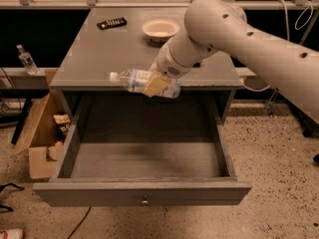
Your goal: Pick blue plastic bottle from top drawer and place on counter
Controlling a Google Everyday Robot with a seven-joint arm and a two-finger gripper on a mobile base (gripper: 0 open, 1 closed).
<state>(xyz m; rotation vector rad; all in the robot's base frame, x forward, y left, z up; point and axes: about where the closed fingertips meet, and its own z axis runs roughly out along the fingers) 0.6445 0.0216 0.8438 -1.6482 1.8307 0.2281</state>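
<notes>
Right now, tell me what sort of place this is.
Probably a robotics lab or workshop: a grey counter, speckled floor, a cardboard box beside it. The gripper holds the blue plastic bottle at the counter's front edge.

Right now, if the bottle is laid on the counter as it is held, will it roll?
Probably yes: the pincer, at the front edge of the counter, holds the bottle lying sideways, and its round body would likely roll. It looks clear and thin, so probably light and easy to dent.
</notes>
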